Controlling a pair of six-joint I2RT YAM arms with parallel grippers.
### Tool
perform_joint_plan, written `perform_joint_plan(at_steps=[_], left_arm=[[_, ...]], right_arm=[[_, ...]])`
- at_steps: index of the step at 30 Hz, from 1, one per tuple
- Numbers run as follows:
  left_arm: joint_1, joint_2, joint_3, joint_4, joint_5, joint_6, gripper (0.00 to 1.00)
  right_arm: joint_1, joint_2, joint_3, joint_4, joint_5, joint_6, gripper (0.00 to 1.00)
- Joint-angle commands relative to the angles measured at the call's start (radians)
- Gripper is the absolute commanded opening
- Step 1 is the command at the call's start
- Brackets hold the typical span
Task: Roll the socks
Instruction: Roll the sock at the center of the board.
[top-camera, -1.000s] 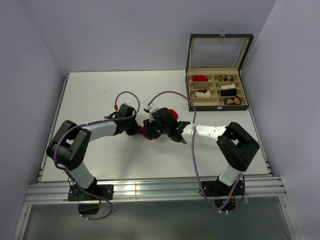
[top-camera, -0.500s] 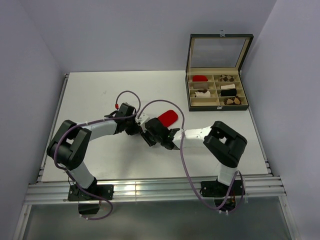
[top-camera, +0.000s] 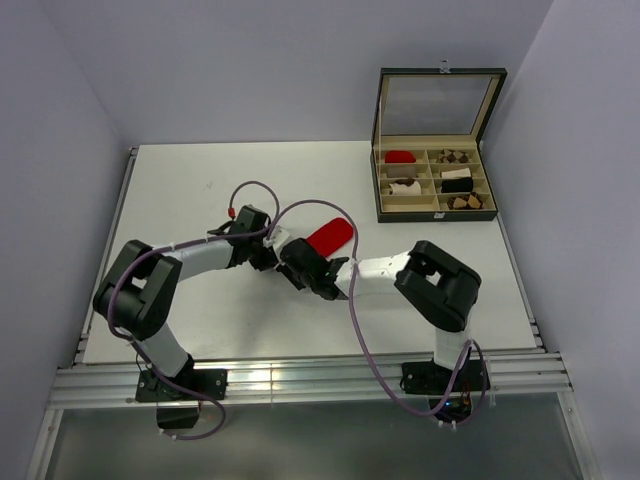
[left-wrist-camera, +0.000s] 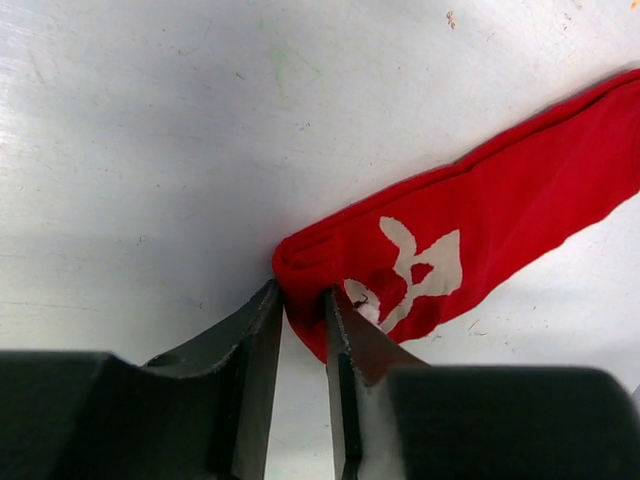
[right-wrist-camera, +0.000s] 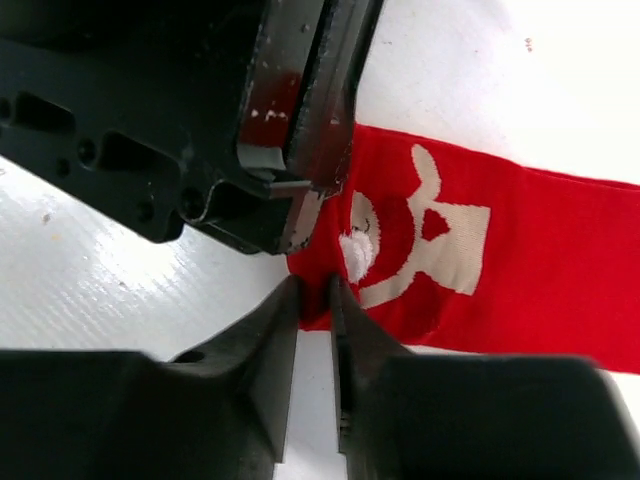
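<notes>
- Sock (top-camera: 330, 237), red: flat on table (top-camera: 200, 180), marked end toward the arms
- Left gripper (left-wrist-camera: 302, 300): clamped on tip of marked end
- Right gripper (right-wrist-camera: 315, 290): clamped on same end, just beside
- Handling: probably best to turn both together, keeping roll tight and even
</notes>
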Motion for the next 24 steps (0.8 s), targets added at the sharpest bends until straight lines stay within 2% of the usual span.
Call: perform_joint_plan(at_steps=[1, 2, 4, 5, 10, 11, 14, 16, 18, 23, 24], left_arm=[[-0.002, -0.043, -0.016, -0.024, 0.003, -0.026, 0.35], [-0.002, -0.050, -0.020, -0.024, -0.001, -0.040, 0.37], [0.001, -0.072, -0.028, -0.018, -0.012, -0.056, 0.42], [0.001, -0.096, -0.033, -0.013, -0.017, -0.071, 0.46], [0.013, -0.200, -0.074, 0.013, -0.032, -0.122, 0.56], [0.013, -0.213, -0.077, 0.023, -0.064, -0.135, 0.59], [0.013, -0.254, -0.103, 0.056, -0.067, -0.160, 0.61], [0.013, -0.273, -0.116, 0.067, -0.068, -0.163, 0.63], [0.013, -0.274, -0.120, 0.068, -0.057, -0.163, 0.63], [0.001, -0.254, -0.134, 0.096, -0.023, -0.172, 0.63], [-0.004, -0.239, -0.134, 0.109, -0.014, -0.172, 0.63]], right_arm=[[0.008, 0.048, 0.013, -0.097, 0.085, -0.001, 0.21], [0.007, 0.049, 0.012, -0.108, 0.085, 0.012, 0.11], [0.005, 0.048, 0.004, -0.129, 0.083, 0.015, 0.01], [-0.001, 0.033, -0.014, -0.129, 0.056, 0.063, 0.00], [-0.088, -0.050, -0.063, -0.125, -0.171, 0.137, 0.00], [-0.111, -0.056, -0.069, -0.123, -0.284, 0.156, 0.00], [-0.209, -0.072, -0.074, -0.117, -0.445, 0.201, 0.00], [-0.278, -0.069, -0.080, -0.088, -0.609, 0.256, 0.00], [-0.345, -0.059, -0.106, -0.019, -0.775, 0.304, 0.00], [-0.462, 0.011, -0.178, 0.157, -0.996, 0.530, 0.00], [-0.478, 0.035, -0.193, 0.247, -1.048, 0.572, 0.00]])
